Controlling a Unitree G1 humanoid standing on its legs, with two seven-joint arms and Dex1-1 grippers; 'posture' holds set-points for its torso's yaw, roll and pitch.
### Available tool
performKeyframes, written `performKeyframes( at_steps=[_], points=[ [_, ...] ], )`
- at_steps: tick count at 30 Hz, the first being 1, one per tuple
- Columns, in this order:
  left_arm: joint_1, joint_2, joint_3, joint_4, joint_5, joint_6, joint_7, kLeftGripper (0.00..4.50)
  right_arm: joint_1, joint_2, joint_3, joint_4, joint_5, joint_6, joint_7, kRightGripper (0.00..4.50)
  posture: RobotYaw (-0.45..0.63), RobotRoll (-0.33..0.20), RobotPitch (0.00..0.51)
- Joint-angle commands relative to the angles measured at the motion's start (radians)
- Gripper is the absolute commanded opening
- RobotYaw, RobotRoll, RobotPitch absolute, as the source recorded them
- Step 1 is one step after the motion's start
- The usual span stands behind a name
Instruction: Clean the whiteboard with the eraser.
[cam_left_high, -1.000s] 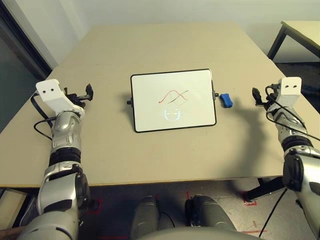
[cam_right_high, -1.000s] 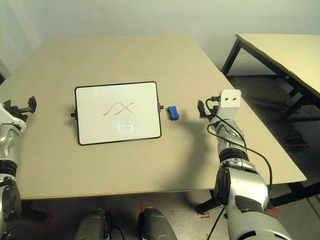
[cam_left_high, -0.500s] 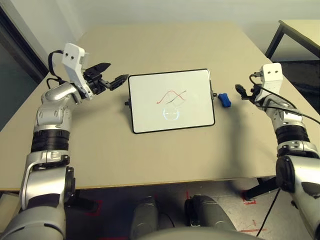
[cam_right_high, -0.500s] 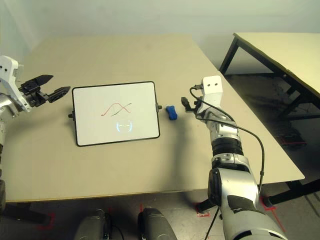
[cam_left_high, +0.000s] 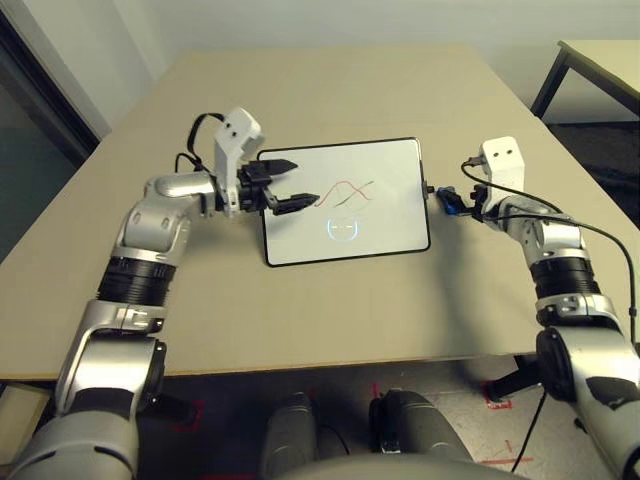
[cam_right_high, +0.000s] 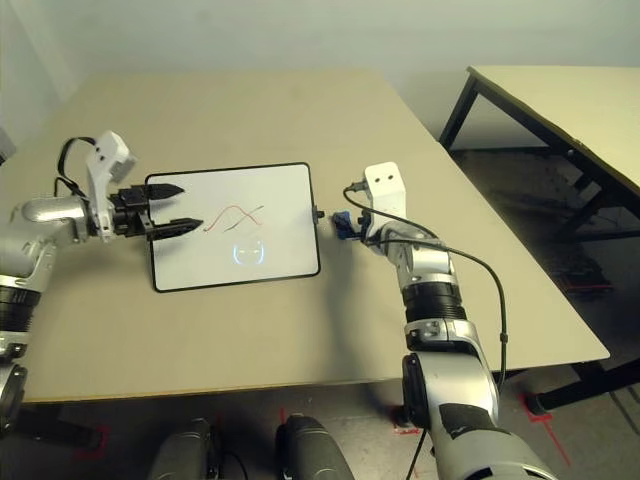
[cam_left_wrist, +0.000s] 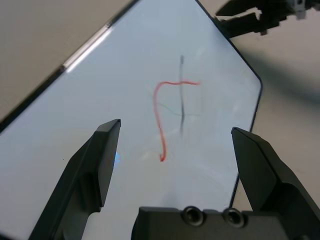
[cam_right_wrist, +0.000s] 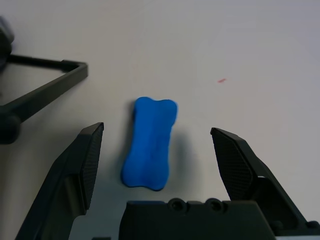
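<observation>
The blue waisted block eraser (cam_right_wrist: 150, 142), lying on the table (cam_left_high: 330, 320) beside the white black-framed whiteboard's (cam_left_high: 390, 225) right edge, is being approached by the spread, empty right gripper (cam_right_wrist: 157, 130); lowering and closing are needed next.

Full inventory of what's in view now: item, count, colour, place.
whiteboard: 1, white with black frame, middle of the table
marks on the board: 1 red curve, 1 dark line, 1 glowing bluish shape
eraser: 1, blue, on the table beside the board's right side, between the right gripper's jaws
table: 1, beige, under the board
second table: 1, pale top, dark frame, beyond the right edge
left gripper: 1, black, open, over the board's left part
right gripper: 1, black, open around the eraser
arms: 2, silver, left and right
</observation>
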Motion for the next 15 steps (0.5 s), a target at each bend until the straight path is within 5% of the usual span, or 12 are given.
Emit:
performKeyframes(
  at_steps=[1, 8, 15],
  points=[
    [-0.028, -0.013, -0.021, 0.008, 0.019, 0.006, -0.011, 4.5, 0.013, 0.006, 0.022, 0.029, -0.02, -0.009, 0.008, 4.47, -0.03, 0.0, 0.038],
    [-0.043, -0.029, -0.02, -0.023, 0.014, 0.028, -0.008, 4.5, 0.003, 0.015, 0.032, 0.108, -0.045, -0.036, 0.003, 4.47, -0.02, 0.0, 0.037],
    [-0.024, -0.01, -0.014, -0.111, -0.001, 0.085, -0.008, 4.5, 0.0, 0.026, 0.026, 0.13, -0.052, -0.052, -0.006, 2.57, -0.01, 0.0, 0.034]
  ],
)
